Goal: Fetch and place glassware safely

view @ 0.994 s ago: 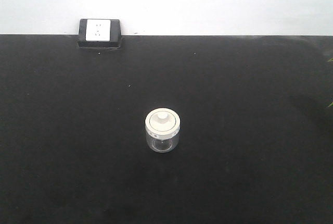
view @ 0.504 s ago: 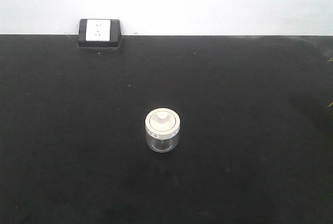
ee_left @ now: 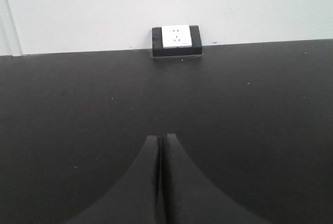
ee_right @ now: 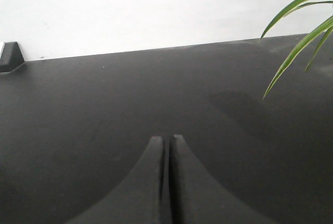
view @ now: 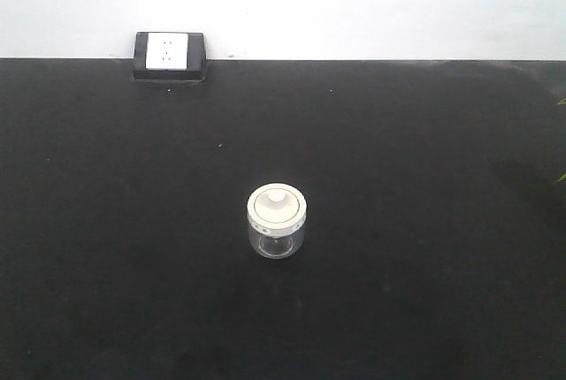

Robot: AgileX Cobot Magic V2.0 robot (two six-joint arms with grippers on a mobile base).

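While both arms sit back, the small squat clear glass jar with cream-white lid [view: 277, 221] stands upright alone on the black tabletop [view: 424, 221], well in front of the white-faced socket block [view: 168, 55]. Left gripper [ee_left: 161, 139] and right gripper [ee_right: 167, 140] are clenched, grasping nothing, likely parked before reaching.

The left claw [ee_left: 162, 139] is showing as two matte black fingers, broad at the base and curving up to narrow tips. The right claw [ee_right: 167, 139] is showing the same black, smooth, flared shape.
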